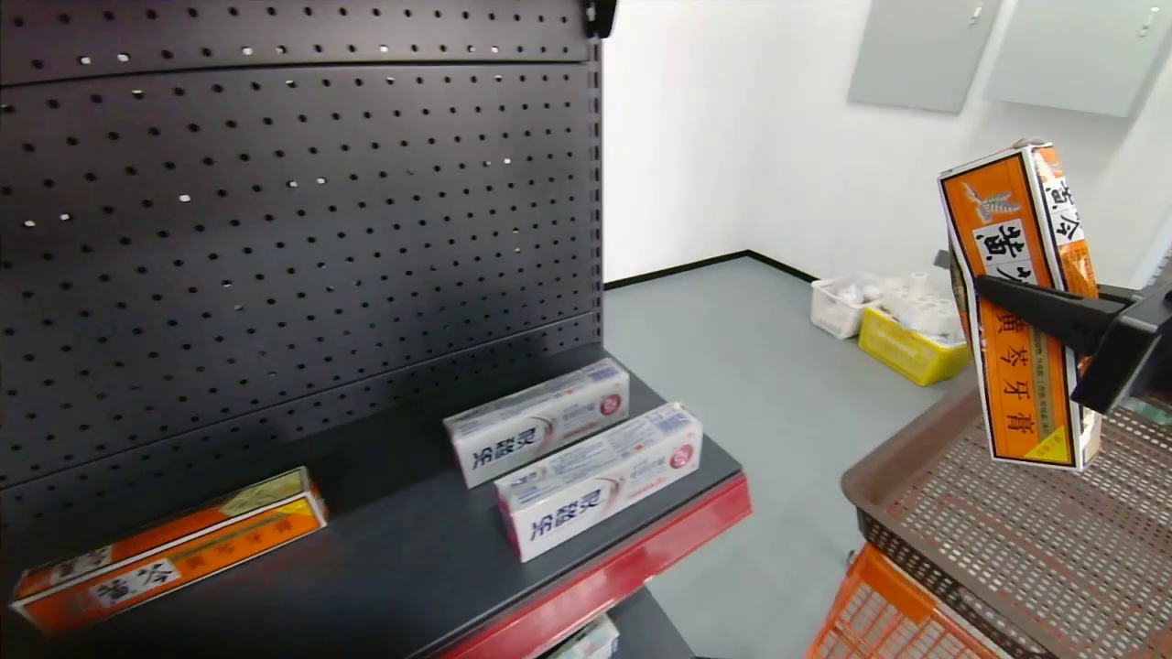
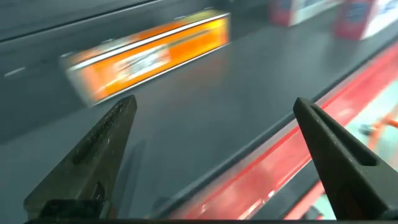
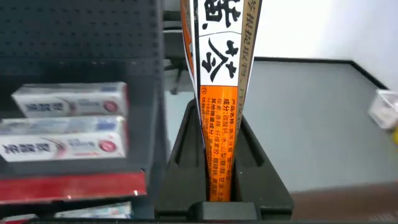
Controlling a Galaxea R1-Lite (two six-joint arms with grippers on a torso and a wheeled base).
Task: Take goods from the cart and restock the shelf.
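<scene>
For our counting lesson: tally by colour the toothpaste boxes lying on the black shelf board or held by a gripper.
Long orange cardboard toothpaste boxes: 2, one held by the right gripper
Long white cardboard toothpaste boxes: 2
Total: 4

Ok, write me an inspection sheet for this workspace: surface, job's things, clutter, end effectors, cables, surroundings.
Surface: black shelf board, red front edge, pegboard behind.
Job's things: orange box lying at the board's left; rear white box and front white box lying side by side; second orange box upright above the cart basket.
Clutter: nothing seen.
End effectors: left end effector open over the board; right end effector shut on the second orange box.
Cables: nothing seen.
Surroundings: grey floor, white walls, white bin, yellow bin.
</scene>
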